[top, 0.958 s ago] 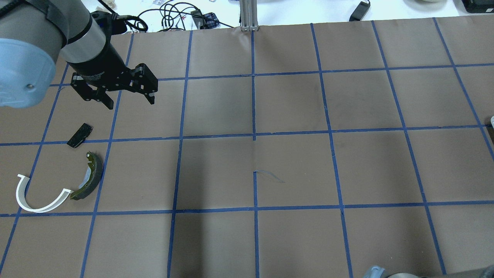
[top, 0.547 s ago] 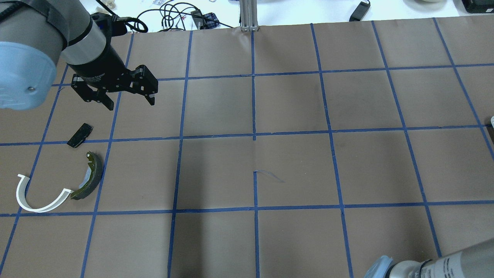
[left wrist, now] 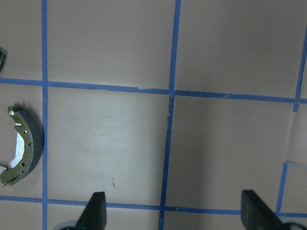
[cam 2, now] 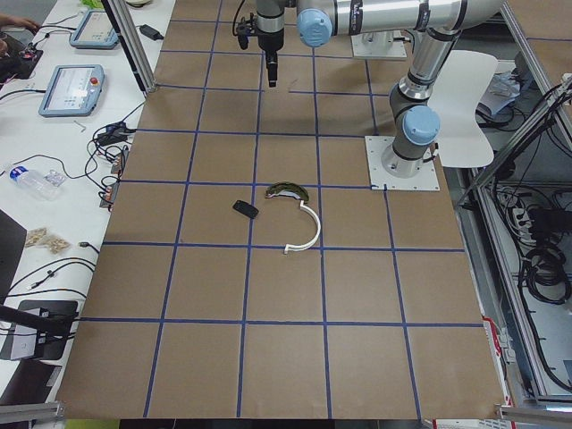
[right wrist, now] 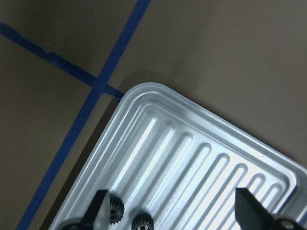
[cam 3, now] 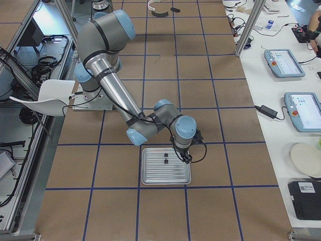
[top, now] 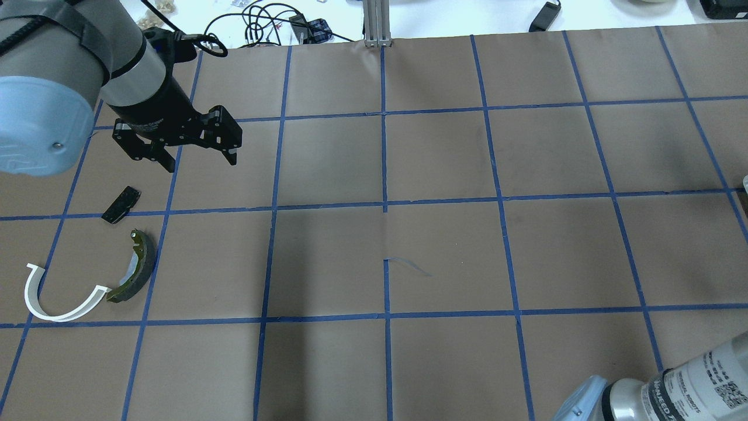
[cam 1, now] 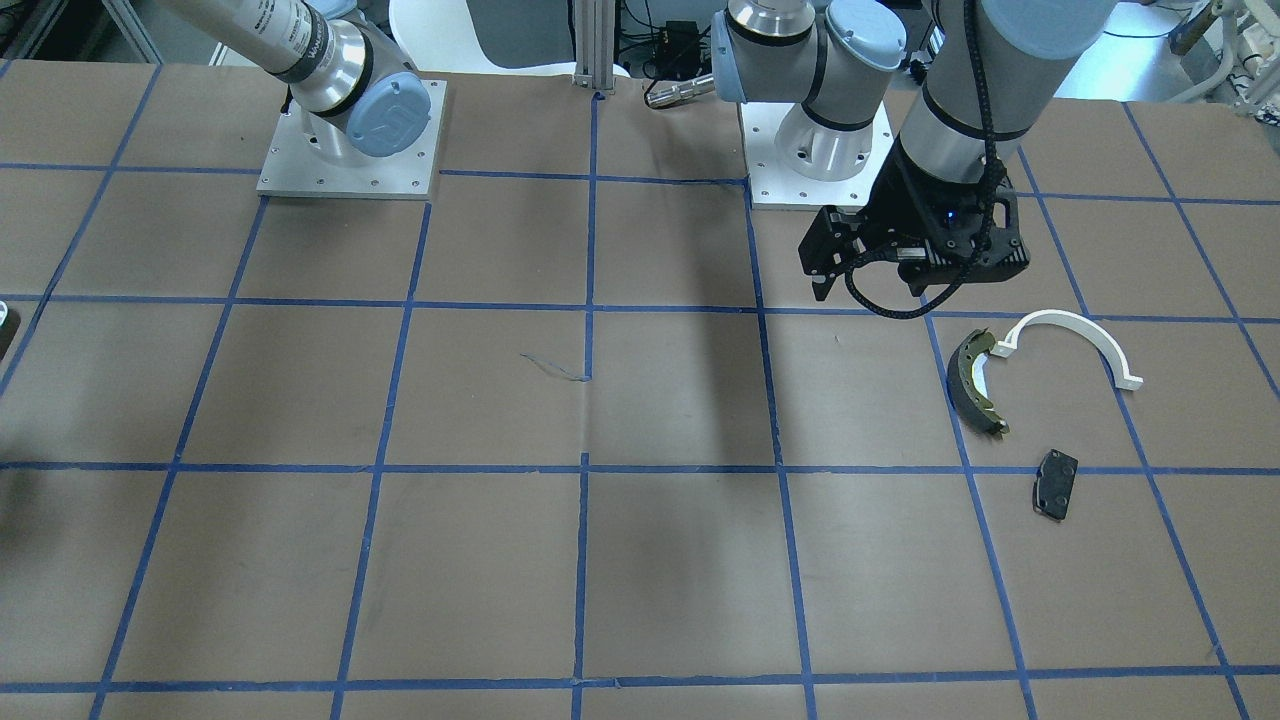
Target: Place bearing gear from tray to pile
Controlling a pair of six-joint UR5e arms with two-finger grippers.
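- Step in hand: approach for the pick. The right gripper [right wrist: 171, 194] hovers over the ribbed metal tray [right wrist: 201, 143], its fingers spread wide and holding nothing.
- Task's thing: a small dark bearing gear [right wrist: 113, 209] lies on the tray just beside a second gear [right wrist: 142, 221]. Both sit off the gripper's midline, toward the finger on the view's left.
- Next move, as judged: centre one gear between the fingers, descend, and close without nudging its neighbour.
- Destination: the pile of brake shoe [top: 142, 263], white half-ring bracket [top: 28, 289] and brake pad [top: 121, 204] lies well apart from the tray. The left gripper [top: 201, 162] hangs near it, spread and empty.
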